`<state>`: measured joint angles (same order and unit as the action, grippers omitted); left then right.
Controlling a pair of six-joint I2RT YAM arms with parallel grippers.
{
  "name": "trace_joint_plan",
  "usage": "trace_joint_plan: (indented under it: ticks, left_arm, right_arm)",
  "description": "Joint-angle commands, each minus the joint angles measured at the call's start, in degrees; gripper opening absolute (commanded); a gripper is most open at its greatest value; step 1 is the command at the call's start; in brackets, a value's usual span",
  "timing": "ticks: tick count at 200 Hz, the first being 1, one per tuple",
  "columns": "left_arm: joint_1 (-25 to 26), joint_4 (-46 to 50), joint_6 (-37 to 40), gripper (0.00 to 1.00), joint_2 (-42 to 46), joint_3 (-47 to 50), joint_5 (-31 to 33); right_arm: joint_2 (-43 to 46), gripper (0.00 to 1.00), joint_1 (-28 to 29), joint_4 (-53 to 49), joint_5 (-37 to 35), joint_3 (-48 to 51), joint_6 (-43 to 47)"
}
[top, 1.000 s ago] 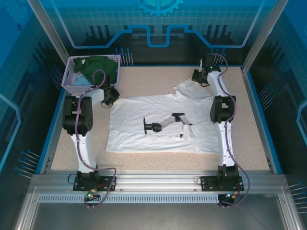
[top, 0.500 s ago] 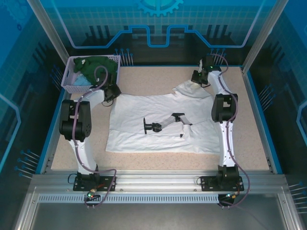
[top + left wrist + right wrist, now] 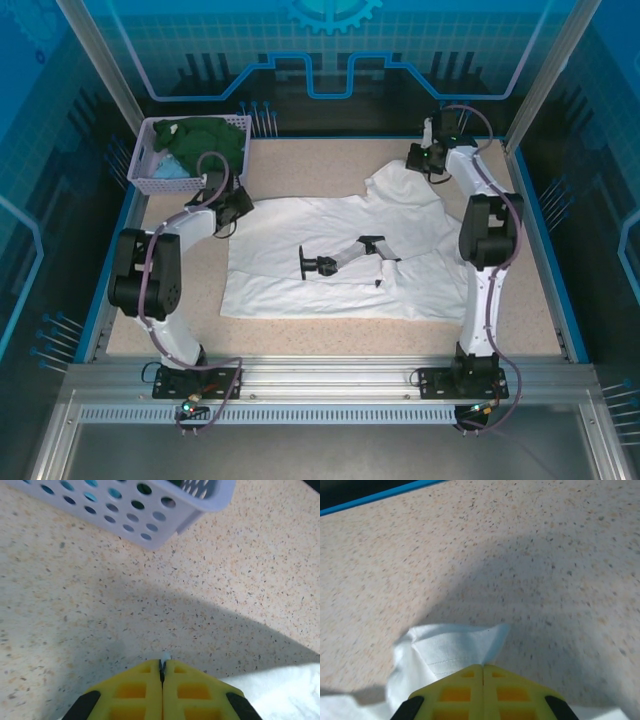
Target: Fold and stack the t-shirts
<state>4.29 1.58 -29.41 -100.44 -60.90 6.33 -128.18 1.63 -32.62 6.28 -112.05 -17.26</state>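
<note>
White t-shirt [image 3: 280, 270] lies spread across the tabletop [image 3: 320, 165], black print [image 3: 340, 260] facing up. Your left jaws are clenched on a sliver of its far-left corner. Your right jaws are clenched on a fold at its far-right sleeve. Green shirt [image 3: 205, 140] and blue shirt [image 3: 172, 168] sit in the lavender basket [image 3: 150, 183], far left.

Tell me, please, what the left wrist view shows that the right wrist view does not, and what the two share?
Left wrist view: the lavender basket at the top, with its holed wall and corner. Right wrist view: the table's blue edge at the upper left, and a bunched, raised corner of the white t-shirt. Shared: the speckled table, some white cloth, and a yellow gripper shut with cloth at its tip, the left gripper and the right gripper.
</note>
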Motion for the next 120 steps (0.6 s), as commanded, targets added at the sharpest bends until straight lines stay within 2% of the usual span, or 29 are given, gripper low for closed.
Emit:
trace_joint_plan:
  ticks: [1,59,92,120]
  left_arm:
    - [0.10,-2.99,1.94,0.07,4.33,2.46,2.58]
    - [0.10,-0.97,3.07,0.10,8.47,6.50,2.40]
    - [0.10,0.83,3.06,0.10,10.15,8.14,2.59]
    - [0.10,1.47,1.29,0.11,11.19,10.31,2.09]
  right_arm:
    - [9.13,0.00,0.74,4.36,-0.39,8.20,2.16]
    - [25.96,0.00,-0.03,6.61,-1.37,29.31,3.80]
    - [35.89,0.00,-1.75,10.09,1.80,41.28,1.83]
    - [40.42,0.00,-2.22,9.76,1.51,47.49,0.28]
